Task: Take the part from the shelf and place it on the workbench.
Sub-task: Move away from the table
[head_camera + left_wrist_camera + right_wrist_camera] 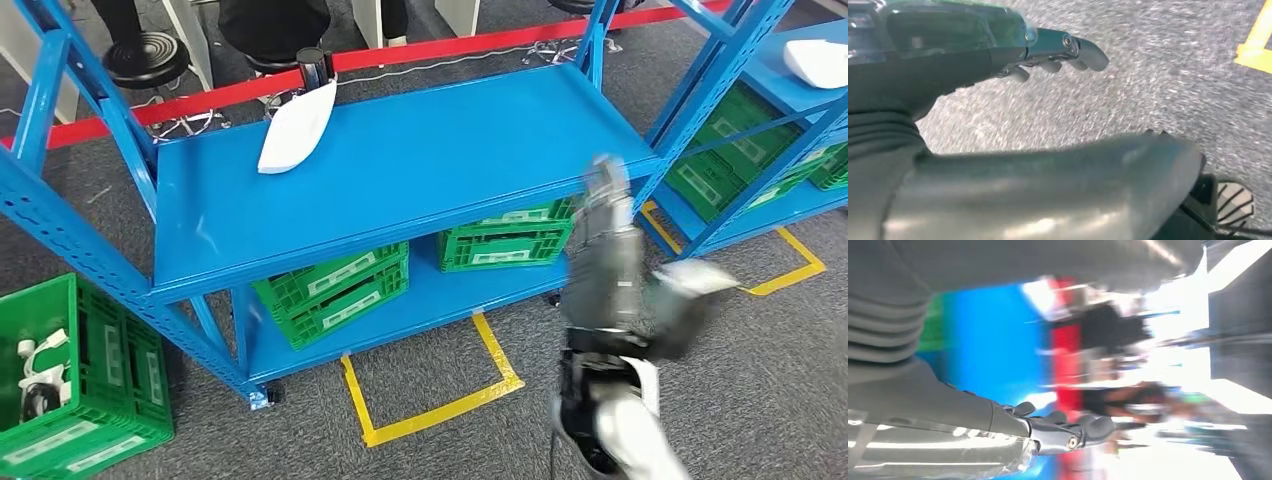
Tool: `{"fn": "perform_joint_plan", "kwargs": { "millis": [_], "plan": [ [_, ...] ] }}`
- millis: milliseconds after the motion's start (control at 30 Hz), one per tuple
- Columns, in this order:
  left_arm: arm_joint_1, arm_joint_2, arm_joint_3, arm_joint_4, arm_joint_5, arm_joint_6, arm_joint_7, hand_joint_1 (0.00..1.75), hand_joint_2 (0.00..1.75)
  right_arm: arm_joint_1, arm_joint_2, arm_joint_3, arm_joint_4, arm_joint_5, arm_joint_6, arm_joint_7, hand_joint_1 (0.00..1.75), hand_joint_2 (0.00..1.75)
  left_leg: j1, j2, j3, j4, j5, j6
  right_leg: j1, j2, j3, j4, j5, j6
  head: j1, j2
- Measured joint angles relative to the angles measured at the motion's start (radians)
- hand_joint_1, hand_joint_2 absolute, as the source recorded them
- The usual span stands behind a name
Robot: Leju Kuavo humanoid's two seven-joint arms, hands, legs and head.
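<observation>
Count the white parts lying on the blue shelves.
2. One white part lies at the near shelf's back left; another on the right-hand shelf, cut off by the frame. Others may be hidden.

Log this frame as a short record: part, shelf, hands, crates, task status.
part: white part lies on the top shelf, near its far left corner
right hand: right hand raised beside the shelf's right end, blurred, holds nothing
left hand: left hand over grey carpet, fingers apart, holds nothing
crates: green crates on the lower shelf; another green crate on the floor, left
task status: part not yet taken
</observation>
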Motion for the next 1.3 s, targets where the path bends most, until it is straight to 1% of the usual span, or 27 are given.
{"fn": "perform_joint_plan", "kwargs": {
  "millis": [33, 100, 167, 233, 300, 433, 500, 567, 733, 867, 1067, 1200, 1300],
  "plan": [
    [0.001, -0.004, 0.007, 0.000, 0.002, 0.003, 0.009, 0.00, 1.75, -0.001, 0.000, -0.002, 0.122, -0.044, 0.014, -0.030, 0.00, 1.75, 0.000, -0.003, -0.003, 0.000, 0.000, -0.001, 0.004, -0.004, 0.017, -0.035, 0.005, -0.003, 0.000, 0.000],
    [0.008, -0.011, 0.018, 0.000, 0.002, 0.007, 0.025, 0.00, 1.75, -0.002, -0.001, -0.006, 0.375, -0.096, 0.052, -0.059, 0.00, 1.75, 0.002, -0.016, -0.004, -0.001, 0.001, -0.001, 0.009, -0.015, 0.025, -0.050, 0.003, -0.003, -0.001, 0.000],
    [0.018, -0.015, 0.027, 0.000, 0.000, 0.008, 0.036, 0.00, 1.75, 0.005, -0.001, -0.009, 0.602, -0.124, 0.084, -0.032, 0.00, 1.75, 0.004, -0.029, 0.000, -0.005, 0.001, -0.001, 0.011, -0.024, 0.030, -0.051, -0.001, -0.003, -0.002, 0.000],
    [0.024, -0.016, 0.035, 0.001, 0.002, 0.010, 0.048, 0.00, 1.75, 0.020, 0.000, -0.008, 0.787, -0.122, 0.106, 0.036, 0.00, 1.75, 0.004, -0.037, 0.005, -0.010, 0.001, -0.004, 0.011, -0.030, 0.033, -0.051, -0.006, -0.008, -0.004, 0.000],
    [0.029, -0.016, 0.045, 0.002, 0.017, 0.013, 0.066, 0.00, 1.75, 0.044, 0.005, -0.006, 0.938, -0.110, 0.131, 0.140, 0.00, 1.75, 0.004, -0.041, 0.009, -0.014, 0.000, -0.006, 0.011, -0.033, 0.036, -0.051, -0.011, -0.011, -0.006, 0.000],
    [0.044, -0.014, 0.076, 0.005, 0.070, 0.012, 0.098, 0.00, 1.75, 0.100, 0.025, -0.004, 1.170, -0.123, 0.167, 0.364, 0.00, 1.75, 0.004, -0.039, 0.018, -0.020, -0.004, -0.012, 0.012, -0.031, 0.042, -0.050, -0.016, -0.015, -0.008, 0.000],
    [0.050, -0.014, 0.092, 0.007, 0.087, 0.009, 0.105, 0.00, 1.75, 0.116, 0.037, -0.003, 1.264, -0.130, 0.172, 0.426, 0.00, 1.75, 0.004, -0.036, 0.020, -0.021, -0.005, -0.015, 0.012, -0.029, 0.043, -0.050, -0.017, -0.016, -0.008, 0.000],
    [0.051, -0.014, 0.105, 0.009, 0.093, 0.007, 0.107, 0.00, 1.75, 0.122, 0.045, -0.002, 1.329, -0.132, 0.172, 0.443, 0.00, 1.75, 0.003, -0.033, 0.022, -0.021, -0.006, -0.015, 0.011, -0.027, 0.044, -0.050, -0.017, -0.016, -0.008, 0.000],
    [0.048, -0.016, 0.127, 0.009, 0.088, 0.006, 0.101, 0.00, 1.75, 0.118, 0.050, -0.001, 1.438, -0.127, 0.173, 0.422, 0.00, 1.75, 0.000, -0.029, 0.026, -0.022, -0.006, -0.016, 0.008, -0.024, 0.048, -0.051, -0.017, -0.015, -0.007, 0.000],
    [0.043, -0.020, 0.139, 0.009, 0.085, 0.005, 0.101, 0.00, 1.75, 0.114, 0.057, 0.000, 1.493, -0.114, 0.182, 0.407, 0.00, 1.75, -0.002, -0.024, 0.030, -0.022, -0.006, -0.016, 0.005, -0.022, 0.051, -0.051, -0.017, -0.014, -0.008, 0.000],
    [0.038, -0.021, 0.149, 0.009, 0.069, 0.001, 0.102, 0.00, 1.75, 0.112, 0.065, 0.000, 1.536, -0.108, 0.185, 0.397, 0.00, 1.75, -0.004, -0.022, 0.032, -0.022, -0.007, -0.015, 0.003, -0.020, 0.052, -0.051, -0.016, -0.014, -0.008, 0.000],
    [0.034, -0.021, 0.153, 0.009, 0.022, -0.010, 0.143, 0.00, 1.75, 0.110, 0.072, 0.004, 1.553, -0.088, 0.186, 0.378, 0.00, 1.75, -0.005, -0.021, 0.032, -0.022, -0.007, -0.014, 0.003, -0.020, 0.053, -0.051, -0.016, -0.014, -0.008, 0.000],
    [0.030, -0.021, 0.153, 0.008, -0.006, 0.002, 0.186, 0.00, 1.75, 0.108, 0.078, 0.014, 1.563, -0.044, 0.177, 0.389, 0.00, 1.75, -0.006, -0.020, 0.033, -0.022, -0.008, -0.014, 0.003, -0.019, 0.053, -0.051, -0.016, -0.014, -0.008, 0.000]
  ]
}}
